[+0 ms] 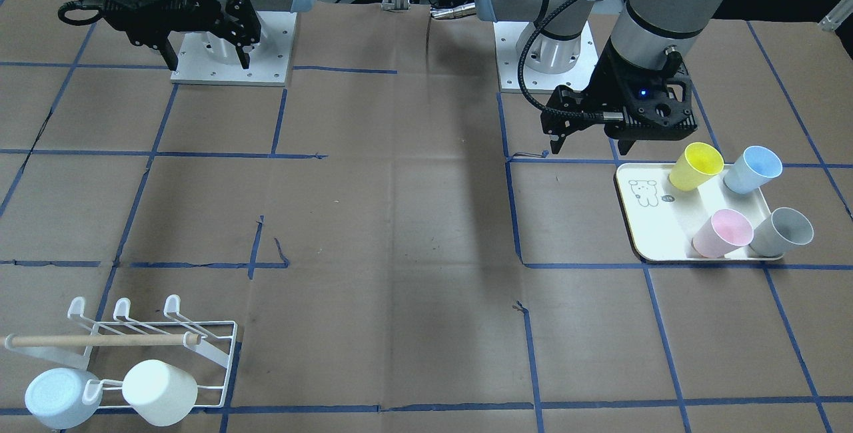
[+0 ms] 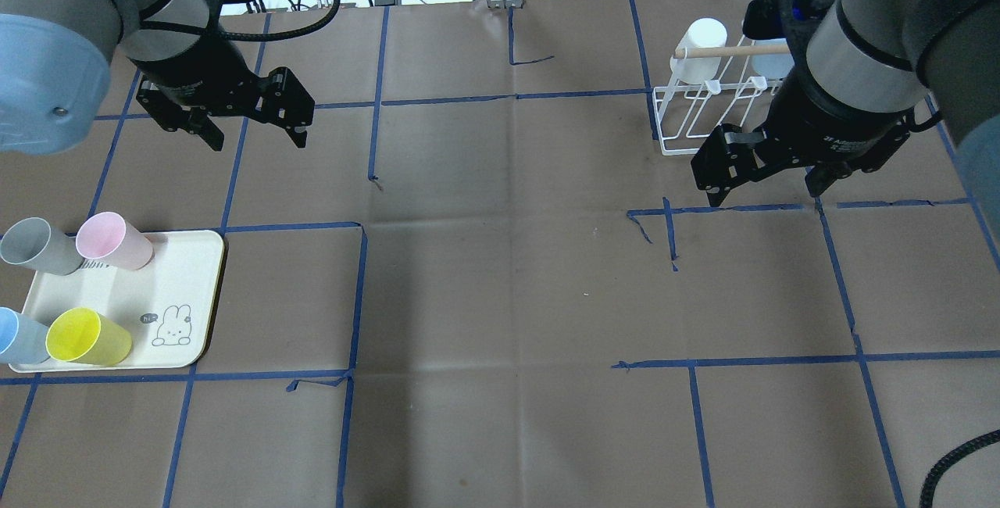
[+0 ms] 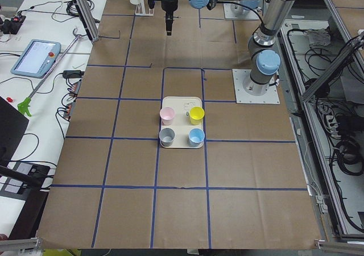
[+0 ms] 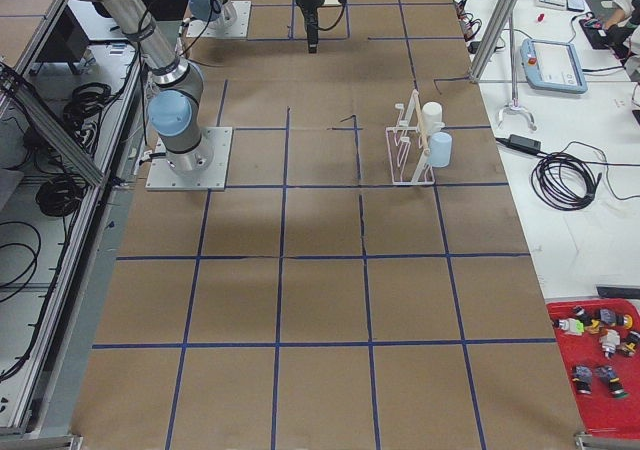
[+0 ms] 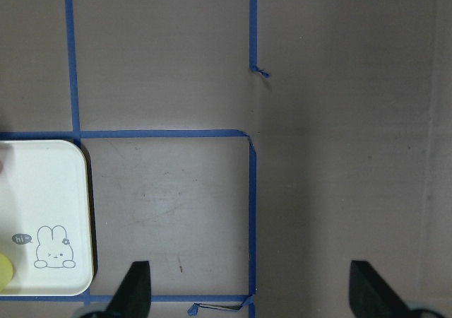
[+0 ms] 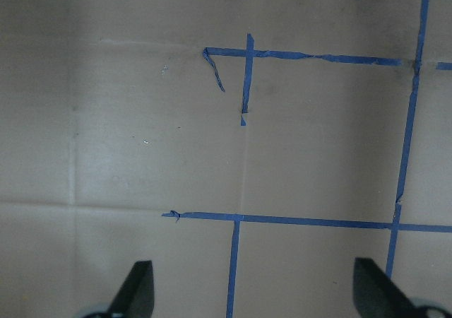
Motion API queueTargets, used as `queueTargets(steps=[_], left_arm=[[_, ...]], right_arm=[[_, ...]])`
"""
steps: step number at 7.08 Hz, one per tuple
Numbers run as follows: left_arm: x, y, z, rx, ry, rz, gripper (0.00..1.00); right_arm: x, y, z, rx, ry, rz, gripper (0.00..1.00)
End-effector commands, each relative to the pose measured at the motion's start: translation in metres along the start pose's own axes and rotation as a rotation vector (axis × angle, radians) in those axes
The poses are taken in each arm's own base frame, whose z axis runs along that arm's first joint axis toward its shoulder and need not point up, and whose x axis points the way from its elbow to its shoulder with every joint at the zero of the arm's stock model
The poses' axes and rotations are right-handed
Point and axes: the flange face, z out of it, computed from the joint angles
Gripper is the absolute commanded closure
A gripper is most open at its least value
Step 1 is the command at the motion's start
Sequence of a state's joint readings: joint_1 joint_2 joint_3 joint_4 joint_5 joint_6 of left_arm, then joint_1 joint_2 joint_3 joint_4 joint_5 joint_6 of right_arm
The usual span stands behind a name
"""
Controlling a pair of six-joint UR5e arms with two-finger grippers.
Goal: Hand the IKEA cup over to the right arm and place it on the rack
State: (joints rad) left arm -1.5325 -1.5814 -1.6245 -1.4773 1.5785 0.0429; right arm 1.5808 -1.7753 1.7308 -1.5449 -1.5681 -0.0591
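Several IKEA cups stand on a cream tray (image 1: 650,220): yellow (image 1: 695,166), blue (image 1: 753,170), pink (image 1: 722,233) and grey (image 1: 783,232). My left gripper (image 1: 590,145) hangs open and empty above the table, beside the tray, toward the middle of the table; in the overhead view it (image 2: 256,139) is beyond the tray (image 2: 180,273). My right gripper (image 2: 766,191) is open and empty, held above the table well back from the white wire rack (image 2: 707,113). The rack (image 1: 153,346) holds a white cup (image 1: 160,392) and a light-blue cup (image 1: 56,398).
The table is brown paper with blue tape squares. The left wrist view shows the tray's corner with a rabbit drawing (image 5: 42,219). The two arm bases (image 1: 233,53) stand at the robot's edge. Cables and a teach pendant (image 4: 555,65) lie beyond the table's far side.
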Motion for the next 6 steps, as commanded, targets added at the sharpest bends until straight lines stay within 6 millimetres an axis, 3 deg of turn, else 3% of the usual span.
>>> queueTargets(steps=[1,3,6], left_arm=[[0.000,0.000,0.000,0.000,0.000,0.002,0.00],[0.000,0.000,0.000,0.000,0.000,0.002,0.00],[0.000,0.000,0.000,0.000,0.000,0.002,0.00]], right_arm=[[0.001,-0.028,-0.004,0.000,-0.003,-0.002,0.00],[0.000,-0.052,-0.013,0.009,-0.024,0.001,0.00],[-0.001,-0.051,-0.013,0.009,-0.032,0.003,0.00]])
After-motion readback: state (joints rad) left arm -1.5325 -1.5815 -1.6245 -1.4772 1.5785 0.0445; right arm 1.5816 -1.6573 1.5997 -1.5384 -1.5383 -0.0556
